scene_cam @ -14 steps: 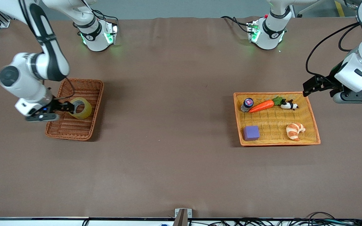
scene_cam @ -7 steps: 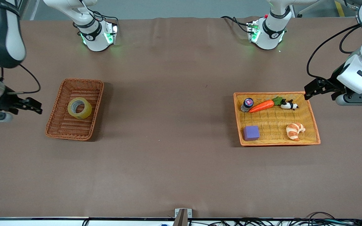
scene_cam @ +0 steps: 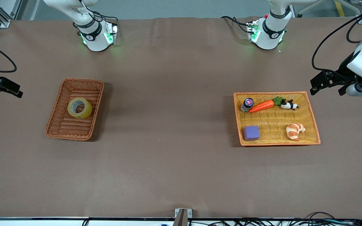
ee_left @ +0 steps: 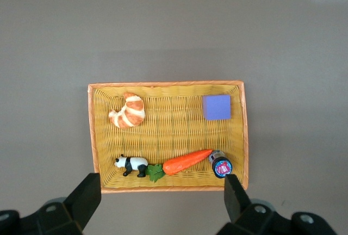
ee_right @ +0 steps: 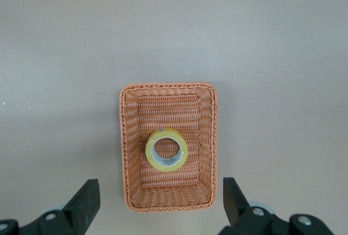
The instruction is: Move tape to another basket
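The tape [scene_cam: 79, 108] lies in the basket [scene_cam: 62, 127], job seemingly done: right claw [ee_right: 161, 205] and left claw [ee_left: 162, 202], both empty and spread, hang high off the table's [scene_cam: 168, 125] ends, nothing apparently left.

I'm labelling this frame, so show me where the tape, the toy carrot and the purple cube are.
tape [scene_cam: 79, 108]: front view, on the yellowish ring's band.
toy carrot [scene_cam: 261, 106]: front view, middle of the orange body.
purple cube [scene_cam: 251, 132]: front view, centre of its top face.
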`<state>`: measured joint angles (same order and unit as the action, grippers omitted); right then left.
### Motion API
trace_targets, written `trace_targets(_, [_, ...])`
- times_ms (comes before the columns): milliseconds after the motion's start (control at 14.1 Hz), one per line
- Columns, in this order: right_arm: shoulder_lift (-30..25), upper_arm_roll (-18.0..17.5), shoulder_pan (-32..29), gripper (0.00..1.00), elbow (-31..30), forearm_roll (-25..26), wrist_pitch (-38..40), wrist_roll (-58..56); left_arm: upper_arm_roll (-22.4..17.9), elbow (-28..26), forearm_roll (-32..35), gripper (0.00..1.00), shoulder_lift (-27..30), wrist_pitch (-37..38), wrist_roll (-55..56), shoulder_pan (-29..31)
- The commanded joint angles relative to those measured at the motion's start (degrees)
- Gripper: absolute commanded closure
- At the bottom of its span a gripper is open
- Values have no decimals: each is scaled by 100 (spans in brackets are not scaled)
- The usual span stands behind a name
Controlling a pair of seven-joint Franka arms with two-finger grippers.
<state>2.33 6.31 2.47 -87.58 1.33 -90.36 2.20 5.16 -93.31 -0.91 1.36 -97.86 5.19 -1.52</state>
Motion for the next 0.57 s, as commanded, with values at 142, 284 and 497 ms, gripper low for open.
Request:
trace_targets(142, [-101,-112,-89,0,-40,-72,1,52,55,-64,100,0,119,206,-44,-15])
trace_targets(284, [-93,-103,-89,0,-40,-89,1,52,55,-55,100,0,119,259,-272,3])
trace_targets(497, [-93,-103,-98,0,-40,-98,-8,52,55,-47,100,0,110,329,-291,20])
